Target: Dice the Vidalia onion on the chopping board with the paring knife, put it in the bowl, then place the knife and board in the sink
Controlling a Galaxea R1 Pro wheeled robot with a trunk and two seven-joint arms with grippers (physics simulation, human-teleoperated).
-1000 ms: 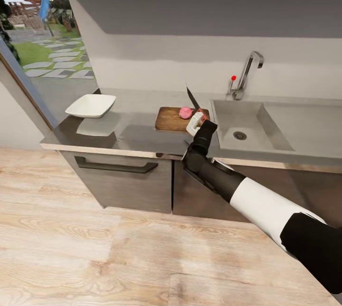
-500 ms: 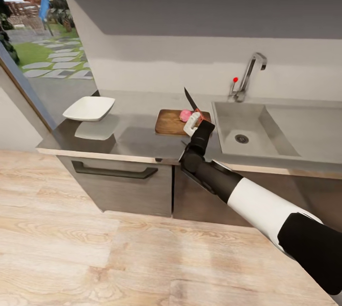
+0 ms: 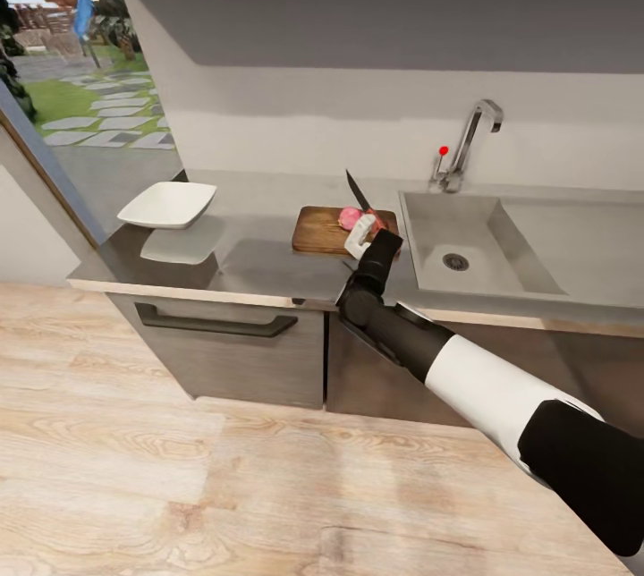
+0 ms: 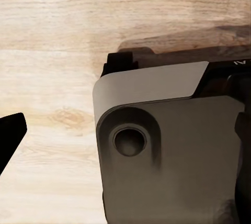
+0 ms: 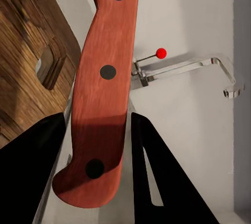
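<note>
Reaching over the chopping board, right claw grips paring knife.

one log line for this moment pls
phase: dicing | right gripper: holding paring knife, blade up | Vidalia onion: on chopping board | bowl: empty

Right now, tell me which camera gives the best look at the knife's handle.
The right wrist view: the knife handle shows close up, red with three dark rivets, between the right hand's fingers. The head view shows the knife small, mostly its dark blade sticking up above the board. The left wrist view looks at floor.
</note>
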